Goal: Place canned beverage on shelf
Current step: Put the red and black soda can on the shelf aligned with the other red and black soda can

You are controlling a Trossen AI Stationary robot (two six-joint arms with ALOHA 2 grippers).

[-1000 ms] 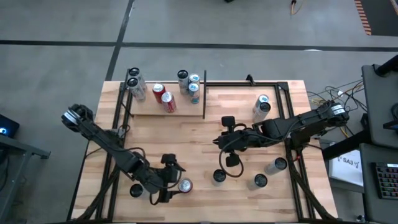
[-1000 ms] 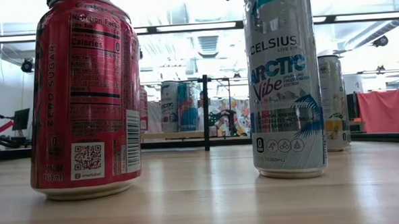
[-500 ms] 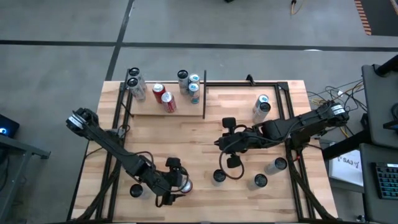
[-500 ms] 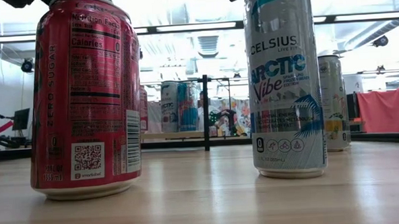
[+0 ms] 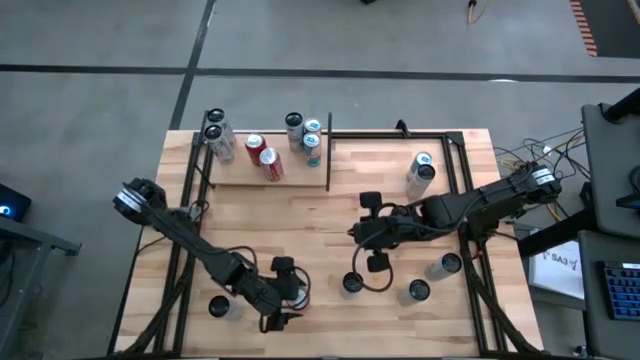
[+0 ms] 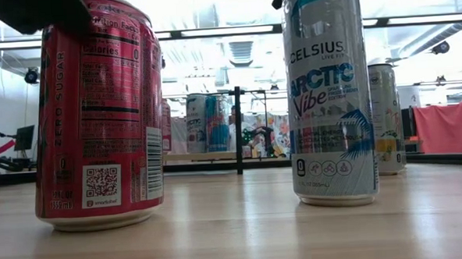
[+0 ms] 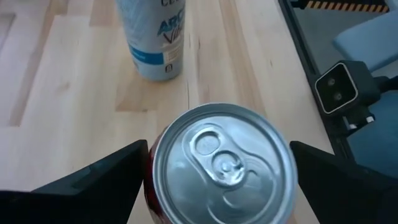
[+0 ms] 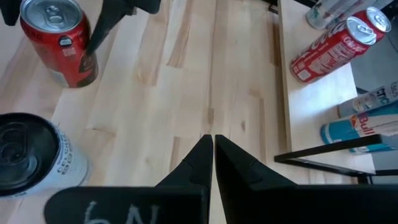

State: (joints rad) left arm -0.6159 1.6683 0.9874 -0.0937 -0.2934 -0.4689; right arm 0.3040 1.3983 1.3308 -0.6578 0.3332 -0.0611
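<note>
Can [image 7: 221, 165] stands upright directly between my left tool's [image 7: 217, 171] wide-open fingers — nothing gripped yet; right tool [image 8: 208, 158] idles pinched shut mid-tabletop, shelf [image 5: 268, 172] nearby.

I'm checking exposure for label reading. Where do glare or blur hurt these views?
Low view: bright ceiling lights wash out the background, yet the red can label stays readable. Left wrist view: the can's top shines with soft glare, and the open left gripper fingers look blurred at the edges.
</note>
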